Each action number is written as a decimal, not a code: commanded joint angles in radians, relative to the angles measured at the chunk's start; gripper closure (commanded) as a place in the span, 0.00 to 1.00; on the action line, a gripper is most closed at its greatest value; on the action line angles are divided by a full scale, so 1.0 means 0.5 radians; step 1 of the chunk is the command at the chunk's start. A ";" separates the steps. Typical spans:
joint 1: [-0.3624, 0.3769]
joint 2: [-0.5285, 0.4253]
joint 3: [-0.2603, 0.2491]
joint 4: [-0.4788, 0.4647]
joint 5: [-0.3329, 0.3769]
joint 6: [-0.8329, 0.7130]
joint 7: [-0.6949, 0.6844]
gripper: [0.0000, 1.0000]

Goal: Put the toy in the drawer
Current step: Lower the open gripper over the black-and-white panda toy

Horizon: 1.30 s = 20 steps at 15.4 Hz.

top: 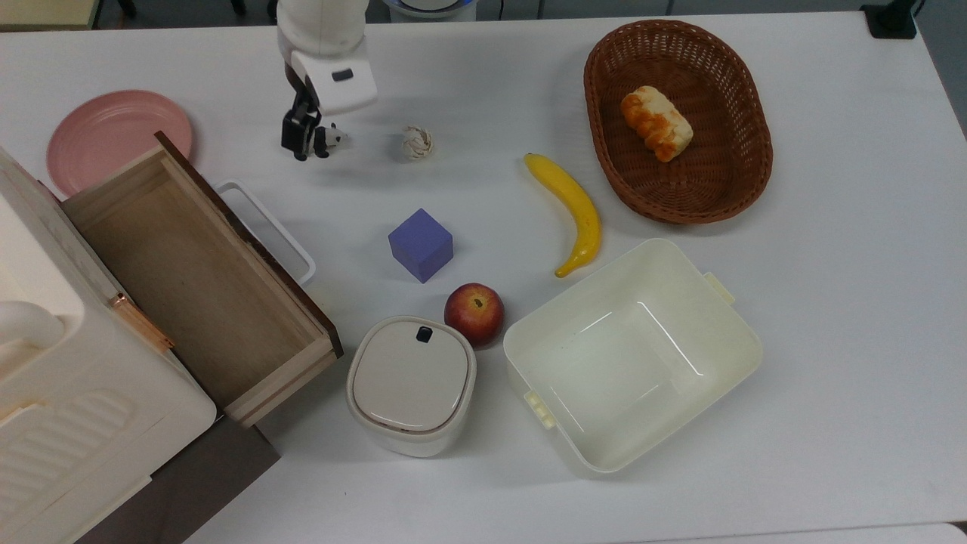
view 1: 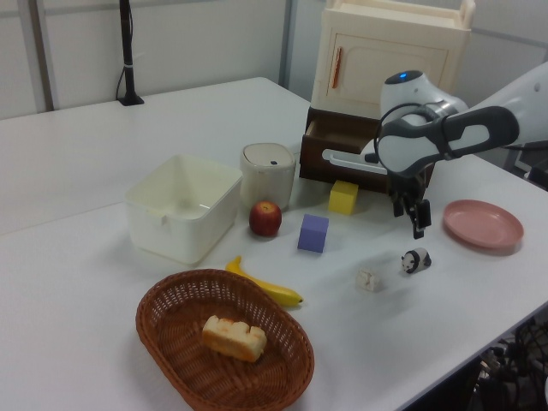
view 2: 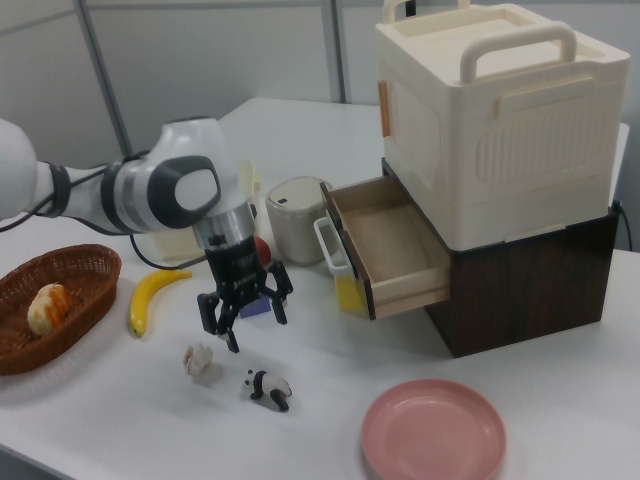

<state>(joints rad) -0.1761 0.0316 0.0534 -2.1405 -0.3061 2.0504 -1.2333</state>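
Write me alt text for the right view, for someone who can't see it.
A robot arm's open gripper hangs above a small panda toy on a white table, beside a little woven ball. To the right view's right, an empty wooden drawer stands pulled out of a cream cabinet, with a pink plate in front.

Light: bright, even and diffuse, falling from overhead.
Shadows: soft and short; the tub (top: 631, 355) and lidded container (top: 411, 385) cast faint grey ones on the table (top: 831, 302).
Glare: pale streaks on the tub's floor in the top view; mild sheen on the pink plate (view 2: 433, 432).
Focus: top view crisp; left and right views softer, backgrounds hazy.
Distortion: slight bending at the top view's edges.
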 commanded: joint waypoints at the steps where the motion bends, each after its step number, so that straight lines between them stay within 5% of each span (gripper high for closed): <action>1: -0.001 0.013 0.004 -0.017 -0.041 0.038 -0.083 0.00; 13: -0.068 -0.008 0.001 -0.066 -0.038 -0.045 -0.105 0.00; 17: -0.056 -0.030 0.004 -0.115 -0.011 -0.066 0.376 0.00; 20: -0.056 -0.017 0.001 -0.118 -0.008 -0.073 0.435 0.00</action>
<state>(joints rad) -0.2122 0.0506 0.0545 -2.1708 -0.3062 2.0342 -1.0835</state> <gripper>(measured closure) 0.000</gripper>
